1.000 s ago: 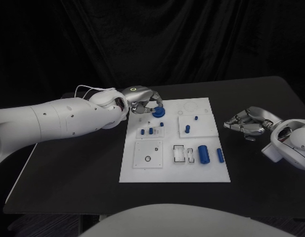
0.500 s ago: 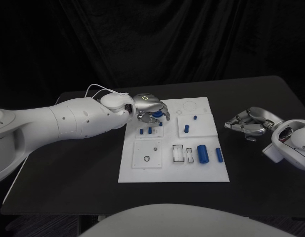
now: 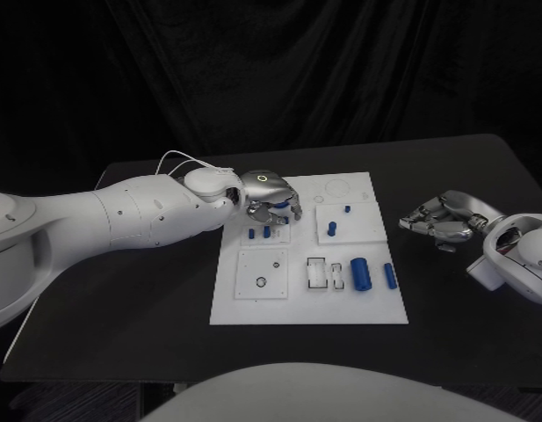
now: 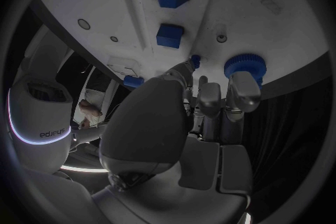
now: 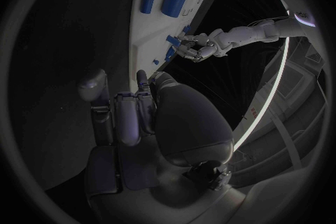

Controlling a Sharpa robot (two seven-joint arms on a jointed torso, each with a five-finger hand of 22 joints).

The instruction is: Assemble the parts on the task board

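The white task board (image 3: 308, 303) lies in the middle of the table. My left hand (image 3: 271, 200) hangs over its far left part, fingers pointing down. In the left wrist view one fingertip (image 4: 241, 83) stands against a round ribbed blue part (image 4: 245, 63), and the thumb tip is beside a small blue peg (image 4: 195, 60). I cannot tell whether the hand (image 4: 203, 101) grips either. Two blue blocks (image 4: 171, 14) stand in the board beyond the fingers. My right hand (image 3: 442, 218) hangs above the table right of the board, fingers curled in on nothing.
A thick blue cylinder (image 3: 362, 273) and a thin one (image 3: 390, 276) lie at the board's near right, with white slots (image 3: 325, 274) beside them. A blue piece (image 3: 333, 230) and a small peg (image 3: 348, 210) stand farther back. Bare table surrounds the board.
My left hand has moved a little toward me and to the right, lower over the board's far left corner. The right hand has stayed where it was.
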